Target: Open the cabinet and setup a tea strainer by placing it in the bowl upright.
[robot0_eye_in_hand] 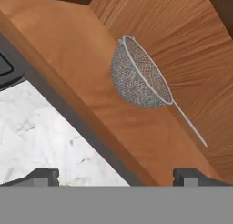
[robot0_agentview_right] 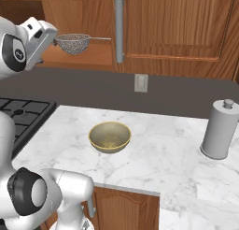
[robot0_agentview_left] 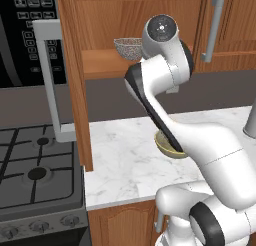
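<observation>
The cabinet door (robot0_agentview_left: 75, 90) stands swung wide open, its grey bar handle (robot0_agentview_left: 47, 80) turned toward the stove. The tea strainer (robot0_agentview_left: 127, 47) (robot0_agentview_right: 72, 43) (robot0_eye_in_hand: 136, 77) rests on the cabinet's bottom shelf (robot0_eye_in_hand: 82, 82), mesh basket down and its wire handle pointing to the right along the shelf. My gripper (robot0_eye_in_hand: 116, 177) (robot0_agentview_right: 50, 37) is open with nothing between its fingers, hovering just in front of the shelf edge and short of the strainer. The olive-gold bowl (robot0_agentview_right: 109, 136) (robot0_agentview_left: 167, 146) sits empty on the marble counter below, partly hidden by my arm in the left base view.
A gas stove (robot0_agentview_left: 30, 165) lies left of the counter with a black microwave (robot0_agentview_left: 25, 35) above it. The narrower wall cabinet (robot0_agentview_left: 230, 25) with its bar handle (robot0_agentview_right: 119, 30) is shut at the right. A grey canister (robot0_agentview_right: 219, 131) stands at the counter's right, a wall outlet (robot0_agentview_right: 140, 82) behind.
</observation>
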Controlling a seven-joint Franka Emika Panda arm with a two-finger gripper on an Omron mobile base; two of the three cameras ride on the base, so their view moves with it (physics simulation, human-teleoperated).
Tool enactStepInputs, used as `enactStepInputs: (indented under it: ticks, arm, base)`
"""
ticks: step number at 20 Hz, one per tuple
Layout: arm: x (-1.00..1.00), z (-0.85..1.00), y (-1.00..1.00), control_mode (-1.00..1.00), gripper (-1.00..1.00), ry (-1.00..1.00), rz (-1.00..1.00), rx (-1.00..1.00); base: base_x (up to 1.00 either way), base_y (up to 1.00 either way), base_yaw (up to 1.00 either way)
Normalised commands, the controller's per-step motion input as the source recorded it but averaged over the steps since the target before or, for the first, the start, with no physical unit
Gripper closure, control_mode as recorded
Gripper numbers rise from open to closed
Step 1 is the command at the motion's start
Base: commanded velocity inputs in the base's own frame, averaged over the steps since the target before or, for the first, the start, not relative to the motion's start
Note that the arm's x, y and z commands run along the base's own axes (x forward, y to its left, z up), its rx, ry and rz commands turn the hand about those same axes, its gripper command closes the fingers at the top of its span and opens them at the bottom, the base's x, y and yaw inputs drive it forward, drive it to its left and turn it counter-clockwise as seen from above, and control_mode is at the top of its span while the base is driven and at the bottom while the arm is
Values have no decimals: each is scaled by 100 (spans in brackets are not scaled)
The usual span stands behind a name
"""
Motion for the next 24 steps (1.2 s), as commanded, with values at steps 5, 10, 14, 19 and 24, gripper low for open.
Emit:
enactStepInputs:
  ticks: [5,10,14,19,24]
  arm:
    - [14,0,0,-100,-100,-15,1,-5]
    - [18,0,0,-100,-100,-5,1,-17]
    - [25,0,0,-100,-100,7,0,-22]
    - [25,0,-2,-100,-100,11,2,-8]
    - [4,0,-1,-100,-100,0,0,0]
  base:
    - [0,0,0]
    - [0,0,0]
    - [0,0,0]
    - [0,0,0]
    - [0,0,0]
